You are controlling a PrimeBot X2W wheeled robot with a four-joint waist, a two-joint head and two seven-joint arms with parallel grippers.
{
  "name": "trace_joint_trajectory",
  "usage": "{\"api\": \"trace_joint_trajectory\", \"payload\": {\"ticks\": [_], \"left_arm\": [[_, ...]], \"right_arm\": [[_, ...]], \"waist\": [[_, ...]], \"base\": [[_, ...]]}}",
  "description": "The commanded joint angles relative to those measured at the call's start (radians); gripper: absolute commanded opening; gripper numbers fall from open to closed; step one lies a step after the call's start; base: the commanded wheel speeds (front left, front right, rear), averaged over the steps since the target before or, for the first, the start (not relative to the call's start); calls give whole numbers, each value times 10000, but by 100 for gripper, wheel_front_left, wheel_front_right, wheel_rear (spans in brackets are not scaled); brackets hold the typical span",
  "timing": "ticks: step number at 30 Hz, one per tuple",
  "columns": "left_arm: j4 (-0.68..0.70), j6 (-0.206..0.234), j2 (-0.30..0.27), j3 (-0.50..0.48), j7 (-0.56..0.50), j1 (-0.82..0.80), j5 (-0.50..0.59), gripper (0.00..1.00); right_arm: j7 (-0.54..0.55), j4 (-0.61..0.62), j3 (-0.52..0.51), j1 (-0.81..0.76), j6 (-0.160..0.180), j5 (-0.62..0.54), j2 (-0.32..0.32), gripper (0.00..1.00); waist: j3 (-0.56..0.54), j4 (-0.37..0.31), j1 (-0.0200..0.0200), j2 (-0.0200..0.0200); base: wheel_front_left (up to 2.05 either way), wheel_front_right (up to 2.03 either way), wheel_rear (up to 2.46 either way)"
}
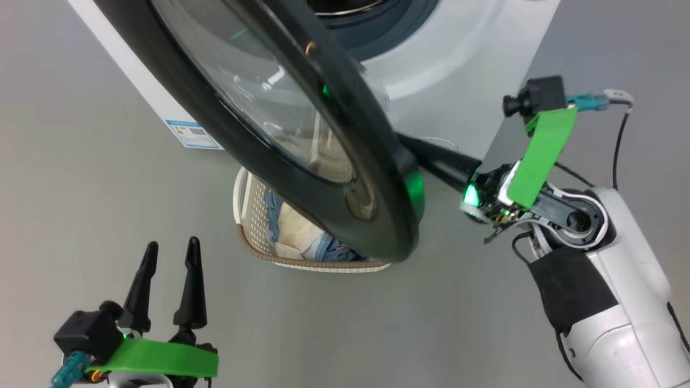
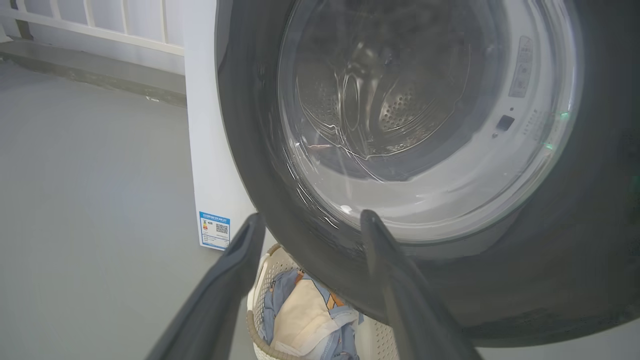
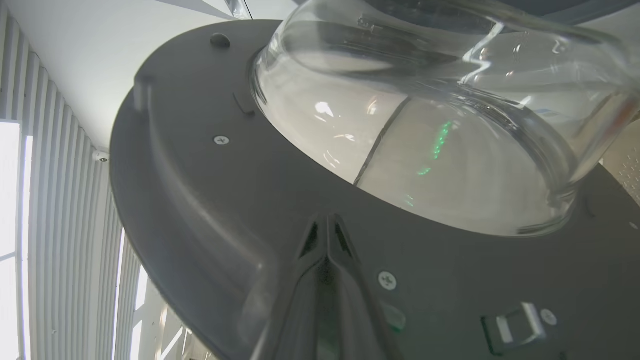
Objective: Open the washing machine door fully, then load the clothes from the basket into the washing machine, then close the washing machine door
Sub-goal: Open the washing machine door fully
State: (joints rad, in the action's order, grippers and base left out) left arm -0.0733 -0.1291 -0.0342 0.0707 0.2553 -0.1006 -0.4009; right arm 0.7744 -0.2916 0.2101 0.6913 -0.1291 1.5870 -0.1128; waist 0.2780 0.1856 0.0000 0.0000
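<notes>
— As the washing machine door (image 1: 280, 124) stands swung out from the washing machine (image 1: 463, 64), how does it look to you?

— I see a wide glossy black rim around a bulging clear glass. In my left wrist view the perforated steel drum (image 2: 395, 105) shows through that glass. The inner face is matte grey, with some screws.

— And your tools?

— My right tool (image 3: 327, 225) has its two fingers pressed together and holds nothing. The tips seem to lie against the grey inner face, just beside the glass bulge. My left tool (image 1: 172, 243) is spread wide and empty, low at my left, well apart from the door.

— Where is the laundry?

— The clothes (image 1: 294, 229), light blue with a cream panel, lie in the basket (image 1: 302, 262) on the grey floor (image 1: 97, 205), just before the machine.

— What stands in the way?

— The door itself. Its lower rim hangs over the basket and hides part of it in my head view. A blue label (image 1: 191, 133) sits on the machine's side, near the basket.
</notes>
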Motion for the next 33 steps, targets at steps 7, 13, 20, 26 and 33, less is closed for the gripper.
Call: {"api": "trace_joint_trajectory", "payload": {"ticks": [7, 13, 20, 26, 33], "left_arm": [[121, -16, -160, -333, 65, 155, -88, 100], [90, -16, -160, -338, 65, 293, -135, 100], [47, -16, -160, -307, 65, 476, -245, 100], [39, -16, -160, -258, 65, 564, -306, 100], [2, -16, -160, -140, 65, 617, -391, 100]], "right_arm": [[340, 192, 708, -533, -16, 275, 513, 0], [208, 142, 1292, -806, -16, 420, 606, 0], [-542, 232, 2421, -1036, -16, 979, 623, 0], [-1377, 281, 3354, -1078, -16, 1320, 624, 0], [-2087, 203, 4092, -1050, -16, 1531, 625, 0]], "waist": [[-482, 233, 0, 0], [-816, 382, 0, 0], [-1134, 512, 0, 0], [-1291, 573, 0, 0], [-1469, 631, 0, 0]], "base": [[0, 0, 0], [0, 0, 0], [0, 0, 0], [0, 0, 0], [0, 0, 0]]}}
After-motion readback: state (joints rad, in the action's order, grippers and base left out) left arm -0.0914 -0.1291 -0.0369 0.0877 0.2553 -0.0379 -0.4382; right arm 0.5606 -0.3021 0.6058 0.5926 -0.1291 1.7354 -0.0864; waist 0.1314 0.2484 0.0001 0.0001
